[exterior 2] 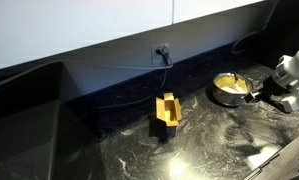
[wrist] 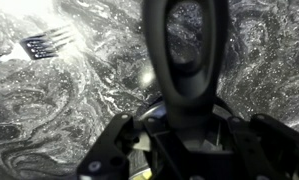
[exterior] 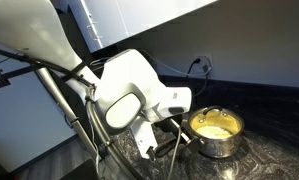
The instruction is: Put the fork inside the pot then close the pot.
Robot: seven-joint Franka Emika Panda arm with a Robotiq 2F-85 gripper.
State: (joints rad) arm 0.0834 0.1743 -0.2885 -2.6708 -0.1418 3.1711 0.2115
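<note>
Moving the pot by its handle is judged the step in hand, while the fork is seen lying flat on the dark marbled counter (wrist: 79, 120) at the upper left of the wrist view, apart from the gripper and not yet in the pot. For a clean pick afterwards, the jaws should be opened, brought over the handle just behind the tines, and turned so that they close across its narrow width. The tines are pointed right and slightly up, the long axis running nearly across the frame, with the handle cut off at the left edge. At centre, the gripper (wrist: 186, 8) appears clenched on a dark handle. Further right, in an exterior view, the pot (exterior: 215, 128) is found covered on the counter.
</note>
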